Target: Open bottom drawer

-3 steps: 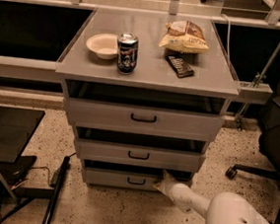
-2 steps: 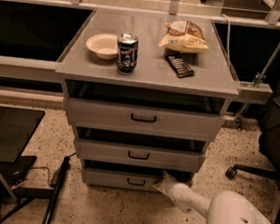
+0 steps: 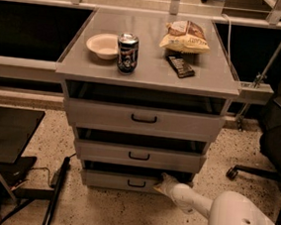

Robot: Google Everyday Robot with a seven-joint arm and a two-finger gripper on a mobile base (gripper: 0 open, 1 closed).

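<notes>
I can read no words anywhere. The can (image 3: 127, 53) has a dark label with pale marks, but no letters I can make out. The same goes for the chip bag (image 3: 186, 37) and dark wrapped bar (image 3: 180, 67) right of the can. My gripper (image 3: 165, 183) sits well below the can, at the bottom drawer's (image 3: 119, 181) right end.

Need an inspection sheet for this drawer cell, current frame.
Surface: grey cabinet top, flat.
Job's things: grey bottom drawer, lowest of three fronts; small black bar handle not gripped.
Clutter: white bowl, dark drink can, yellow chip bag, dark snack bar, all on the top.
Grippers: white arm's gripper at the bottom drawer's upper edge, right of the handle.
Cables: pale cable by the top's right rear.
Surroundings: black office chair right; black low stand left.
</notes>
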